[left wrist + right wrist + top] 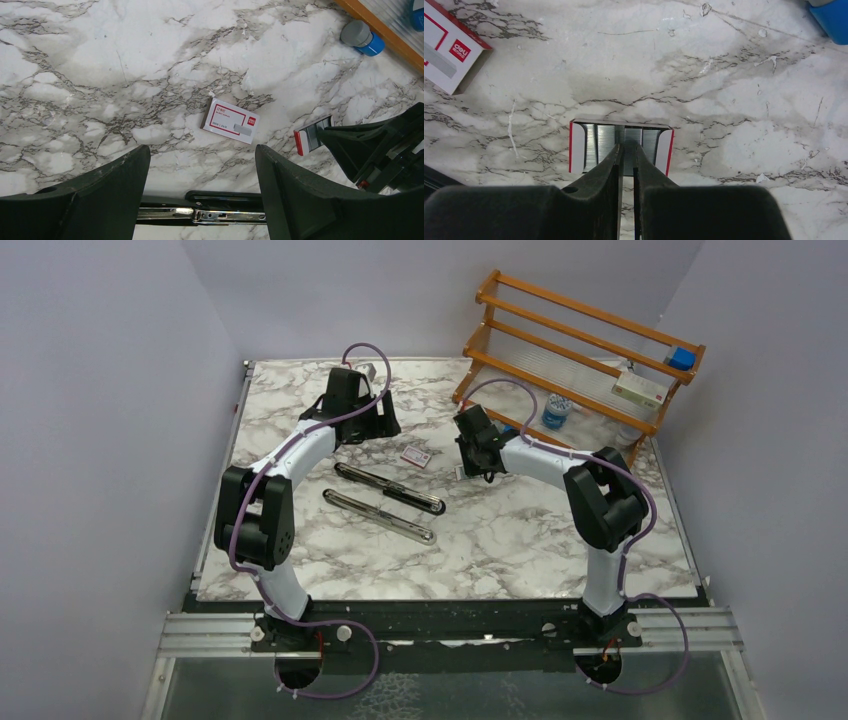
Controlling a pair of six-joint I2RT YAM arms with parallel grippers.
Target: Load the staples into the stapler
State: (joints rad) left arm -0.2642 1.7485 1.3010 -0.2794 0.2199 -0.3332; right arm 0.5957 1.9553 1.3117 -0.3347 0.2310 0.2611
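The black stapler [388, 502] lies opened out flat mid-table, its silver channel [220, 215] showing below my left gripper [200, 150]. That gripper hangs open above the marble, with nothing between its fingers. The staples' white-and-red box sleeve [231, 120] lies empty beyond it. The inner tray [589, 145], holding several silver staple strips, rests on the table to the sleeve's right. My right gripper [628, 147] reaches down into this tray, its narrow jaws closed round one middle strip [629, 136]. The tray still lies flat.
A wooden rack [580, 340] stands at the back right with a pale green-white box [640, 390] and a blue item [682, 358] on it. A small blue-capped bottle [556, 412] stands at its foot, close behind the right gripper [470, 465].
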